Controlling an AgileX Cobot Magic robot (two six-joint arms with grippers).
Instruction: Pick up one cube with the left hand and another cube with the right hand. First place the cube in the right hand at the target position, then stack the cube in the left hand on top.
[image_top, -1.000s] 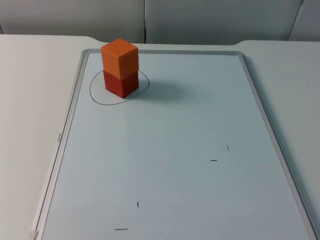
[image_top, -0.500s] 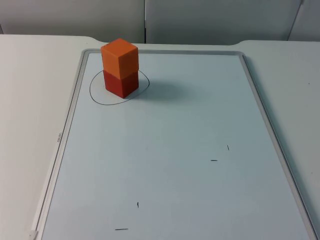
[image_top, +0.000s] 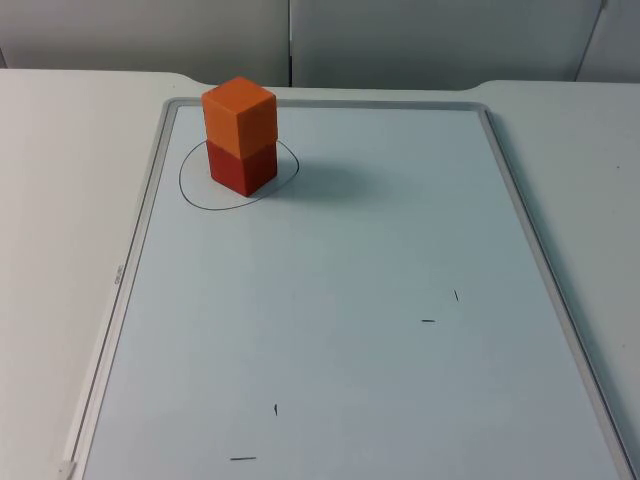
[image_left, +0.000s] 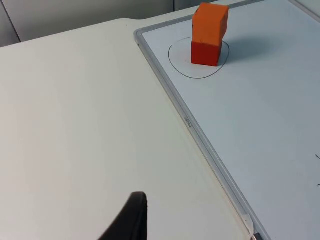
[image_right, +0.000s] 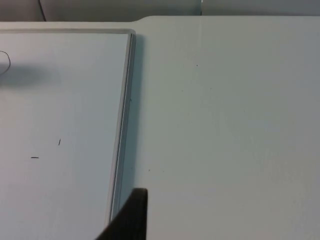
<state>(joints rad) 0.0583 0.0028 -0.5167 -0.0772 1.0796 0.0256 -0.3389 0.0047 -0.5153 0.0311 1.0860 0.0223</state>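
Nothing moved since earlier frames: orange cube (image_top: 239, 110) sits on red cube (image_top: 243, 167) inside the drawn circle (image_top: 190, 190). Both arms wait off-board; finger state can't be told. Risk: slight overhang, a bump topples the stack.

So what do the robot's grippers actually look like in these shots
Little of them is in frame. The left gripper appears as one plain black fingertip, tapering to a rounded tip, matte and unmarked. The right gripper looks the same: a black, smooth, pointed fingertip. No markings are visible on either.
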